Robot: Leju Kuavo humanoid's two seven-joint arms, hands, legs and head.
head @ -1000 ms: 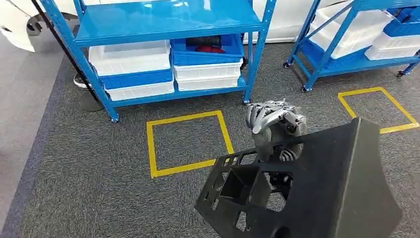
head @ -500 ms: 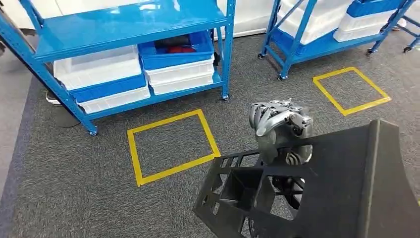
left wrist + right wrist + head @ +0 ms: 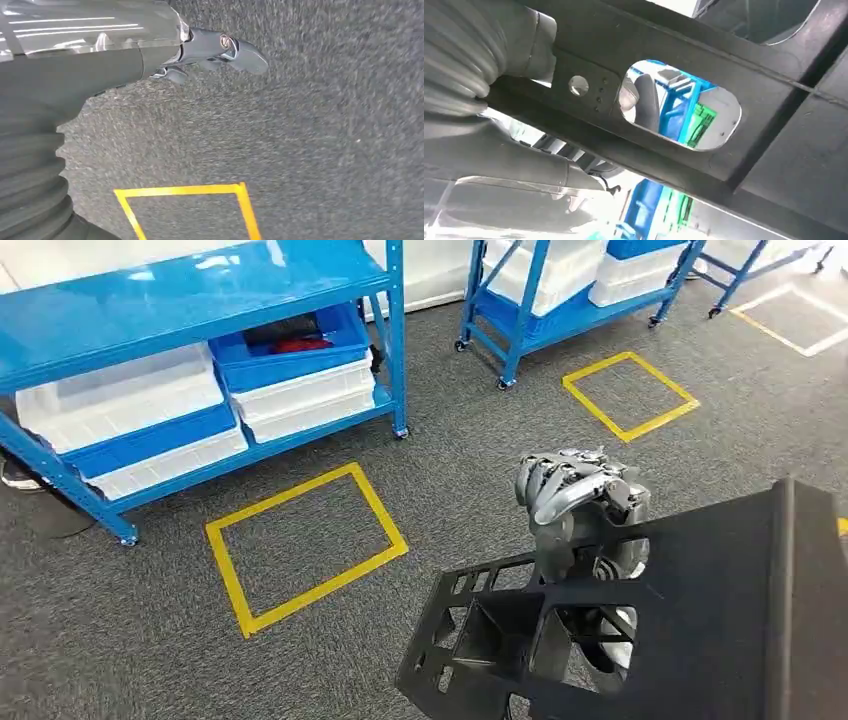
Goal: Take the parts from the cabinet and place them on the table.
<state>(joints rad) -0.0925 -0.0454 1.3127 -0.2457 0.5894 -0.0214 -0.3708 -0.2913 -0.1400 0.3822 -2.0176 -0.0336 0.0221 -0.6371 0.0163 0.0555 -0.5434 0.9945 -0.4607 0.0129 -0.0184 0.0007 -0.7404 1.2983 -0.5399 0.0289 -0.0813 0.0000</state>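
Head view: the large black plastic part with cut-out windows and ribbed frame [image 3: 640, 630] is carried low in front of the body, well above the grey carpet floor [image 3: 150, 640]. The right robot hand [image 3: 580, 495] sits at the part's upper edge, fingers curled over it, clamped on the part. No desk in frame. Blue metal shelving cabinet [image 3: 200, 300] with white and blue plastic bins [image 3: 290, 390] stands behind to the left, a second blue rack on castors [image 3: 560, 300] further right. Yellow tape square on the carpet [image 3: 305, 545] lies between cabinet and part, another yellow tape square [image 3: 630, 395] near the second rack.

Left wrist view: the left robot hand [image 3: 215, 50] hangs over the carpet, fingers loosely apart, holding nothing. A yellow tape corner [image 3: 190, 192] is below it.

Right wrist view: the black part's frame [image 3: 704, 60] crosses close to the camera, the grey ribbed cover and thumb of the right robot hand [image 3: 499, 55] pressed against it. Blue rack visible through 1 oval opening.

Step in hand, judged: transport to the desk. Do it well by keeping the grip firm, since 1 hand carries a wide, off-centre part likely to swing or twist; turn slowly, keep the part clear of the racks, and hold it level until the desk is in sight.
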